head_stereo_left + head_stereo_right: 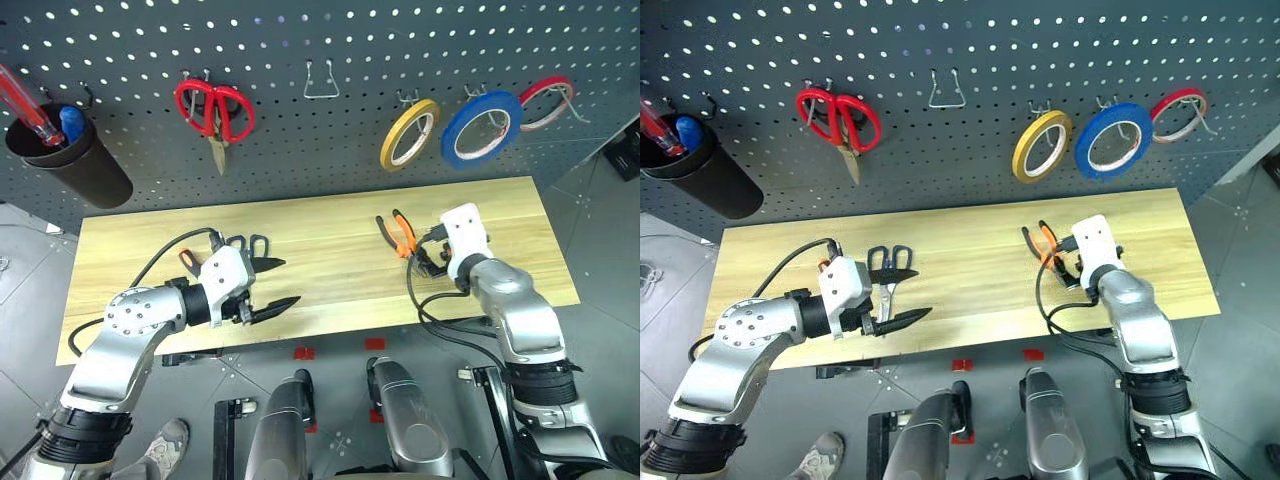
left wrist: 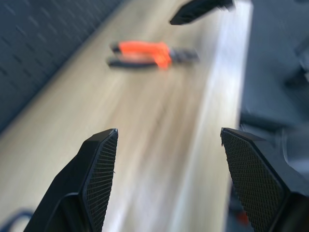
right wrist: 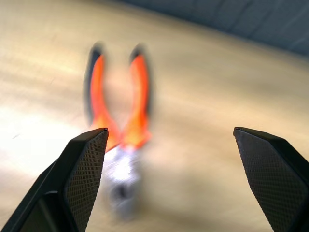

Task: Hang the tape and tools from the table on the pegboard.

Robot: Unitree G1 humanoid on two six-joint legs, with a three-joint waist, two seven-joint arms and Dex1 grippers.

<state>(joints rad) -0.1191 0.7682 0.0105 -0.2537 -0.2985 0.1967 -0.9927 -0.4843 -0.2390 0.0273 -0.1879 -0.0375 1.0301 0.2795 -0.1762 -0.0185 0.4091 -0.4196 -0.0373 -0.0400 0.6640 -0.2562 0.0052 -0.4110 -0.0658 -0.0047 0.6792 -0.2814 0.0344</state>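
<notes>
On the dark grey perforated pegboard (image 1: 330,130) we see the flat blue tape ring (image 1: 482,128) already hung. Orange-and-black-handled pliers (image 1: 398,234) and dark-handled scissors (image 1: 889,266) still lie on our light wooden worktop (image 1: 320,250). Our right gripper (image 3: 171,159) hangs spread wide over the pliers; our left gripper (image 2: 169,164) is also apart, holding nothing.

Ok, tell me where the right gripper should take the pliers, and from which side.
Likely across both orange handles, near the joint where they converge. The pliers lie flat on the table, handles splayed toward the pegboard, head toward the robot. The right gripper, open, best comes from above, one finger on each side.
</notes>
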